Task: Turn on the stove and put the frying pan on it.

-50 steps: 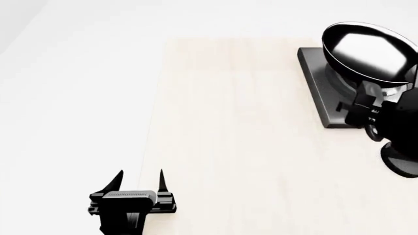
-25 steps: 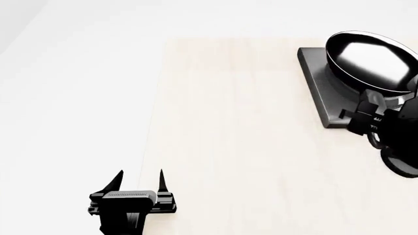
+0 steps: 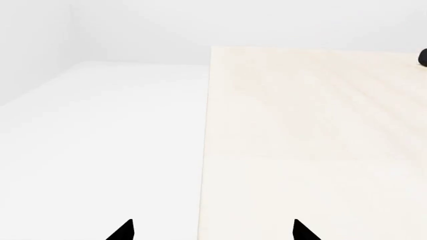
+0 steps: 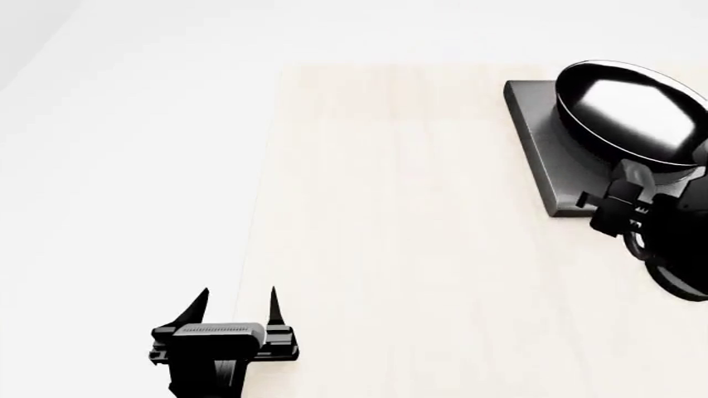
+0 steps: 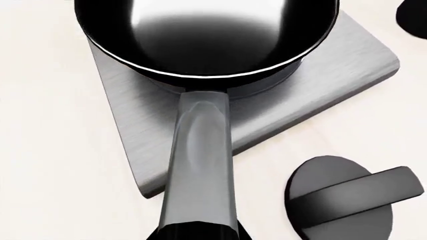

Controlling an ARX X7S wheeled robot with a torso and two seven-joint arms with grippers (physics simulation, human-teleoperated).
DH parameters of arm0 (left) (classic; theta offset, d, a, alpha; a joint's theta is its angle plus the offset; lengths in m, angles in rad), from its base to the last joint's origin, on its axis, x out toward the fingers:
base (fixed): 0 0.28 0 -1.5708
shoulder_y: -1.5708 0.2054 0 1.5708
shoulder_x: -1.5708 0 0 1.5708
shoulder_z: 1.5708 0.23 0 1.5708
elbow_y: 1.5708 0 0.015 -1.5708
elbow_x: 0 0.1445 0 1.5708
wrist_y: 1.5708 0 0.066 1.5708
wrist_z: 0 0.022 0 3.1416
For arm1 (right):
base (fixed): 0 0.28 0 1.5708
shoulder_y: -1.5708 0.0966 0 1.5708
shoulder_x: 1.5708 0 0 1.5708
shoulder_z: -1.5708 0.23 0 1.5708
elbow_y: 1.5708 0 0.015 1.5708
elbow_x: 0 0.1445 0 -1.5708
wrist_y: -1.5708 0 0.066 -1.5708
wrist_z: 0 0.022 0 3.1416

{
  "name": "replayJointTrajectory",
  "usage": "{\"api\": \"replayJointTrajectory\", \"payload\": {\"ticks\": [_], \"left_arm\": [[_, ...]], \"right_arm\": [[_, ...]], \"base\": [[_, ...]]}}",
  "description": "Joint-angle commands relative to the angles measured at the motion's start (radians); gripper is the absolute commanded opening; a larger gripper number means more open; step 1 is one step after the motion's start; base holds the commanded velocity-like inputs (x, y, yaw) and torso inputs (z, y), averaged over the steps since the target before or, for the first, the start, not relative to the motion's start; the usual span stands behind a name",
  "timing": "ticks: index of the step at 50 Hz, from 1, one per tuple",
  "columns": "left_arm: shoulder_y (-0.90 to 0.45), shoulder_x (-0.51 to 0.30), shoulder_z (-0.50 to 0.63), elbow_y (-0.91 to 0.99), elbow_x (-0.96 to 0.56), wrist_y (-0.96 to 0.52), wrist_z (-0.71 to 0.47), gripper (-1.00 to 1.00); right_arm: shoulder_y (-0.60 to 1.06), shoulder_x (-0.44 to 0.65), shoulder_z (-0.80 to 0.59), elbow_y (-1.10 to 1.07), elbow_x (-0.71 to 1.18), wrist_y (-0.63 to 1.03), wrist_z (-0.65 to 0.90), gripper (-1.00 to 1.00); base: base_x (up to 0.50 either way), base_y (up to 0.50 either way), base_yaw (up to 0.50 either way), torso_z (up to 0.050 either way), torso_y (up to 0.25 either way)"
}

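Note:
The frying pan (image 4: 631, 108) is glossy black with a shiny inside and lies over the burner of the dark grey stove (image 4: 542, 157) at the far right of the table. In the right wrist view the pan (image 5: 200, 35) covers the burner, and its long handle (image 5: 200, 160) runs back into my right gripper (image 5: 197, 233). My right gripper (image 4: 622, 197) is shut on the handle. I cannot tell whether the pan's bottom touches the burner. The round black knob (image 5: 347, 200) lies on the table beside the stove slab (image 5: 333, 90). My left gripper (image 4: 238, 303) is open and empty, far to the left.
A light wooden table top (image 4: 399, 215) lies under everything, with a white surface (image 4: 133, 182) to its left. A dark object shows partly at the edge of the right wrist view (image 5: 415, 15). The left wrist view shows the left gripper (image 3: 213, 232) over the seam between white and wood.
The pan has come down and levelled over the stove's burner, and my right gripper has moved down and back with the handle. The left arm has not moved.

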Motion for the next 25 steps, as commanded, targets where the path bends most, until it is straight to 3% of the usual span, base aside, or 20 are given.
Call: {"api": "replayJointTrajectory", "payload": {"ticks": [1, 5, 6, 25], "left_arm": [[0.010, -0.004, 0.003, -0.031, -0.004, -0.028, -0.012, 1.00], [0.010, -0.005, 0.004, -0.031, -0.005, -0.028, -0.013, 1.00], [0.011, -0.005, 0.004, -0.029, -0.006, -0.029, -0.014, 1.00], [0.011, -0.007, 0.007, -0.029, -0.008, -0.027, -0.016, 1.00]], "right_arm": [[0.005, 0.013, 0.011, -0.010, -0.028, -0.015, -0.009, -1.00], [-0.001, 0.015, 0.009, -0.008, -0.030, -0.022, -0.015, -1.00], [0.008, 0.017, 0.019, -0.023, -0.024, -0.018, 0.009, 1.00], [0.022, 0.012, 0.026, -0.072, 0.027, 0.010, 0.055, 1.00]], "base": [[0.00, 0.00, 0.00, 0.000, 0.000], [0.00, 0.00, 0.00, 0.000, 0.000], [0.00, 0.00, 0.00, 0.000, 0.000], [0.00, 0.00, 0.00, -0.001, 0.000]]}}
